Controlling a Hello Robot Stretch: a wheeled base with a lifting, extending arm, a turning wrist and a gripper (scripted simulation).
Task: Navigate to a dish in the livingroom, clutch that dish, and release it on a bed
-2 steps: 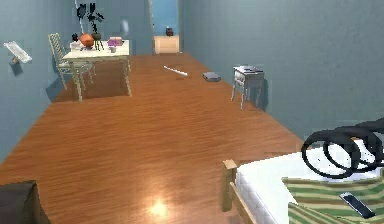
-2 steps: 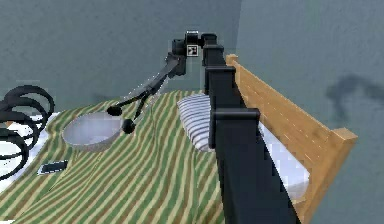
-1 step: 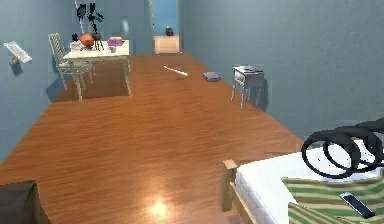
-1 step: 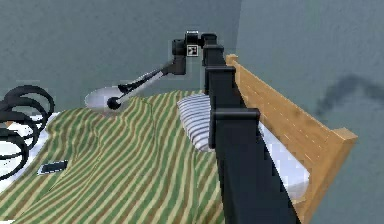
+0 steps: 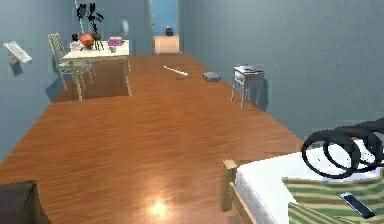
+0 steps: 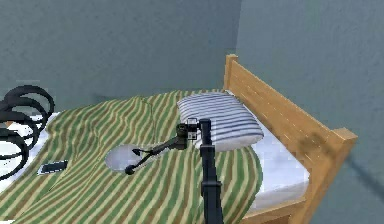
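Dish (image 6: 115, 157): we see it flat on the bed (image 6: 95, 120), at the far end of the gripper (image 6: 135, 166).
Hold: we cannot tell.

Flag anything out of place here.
A grey dish lies on the bed, an odd spot for tableware. Farther off, a pale stick and a dark flat thing lie loose on the floor.
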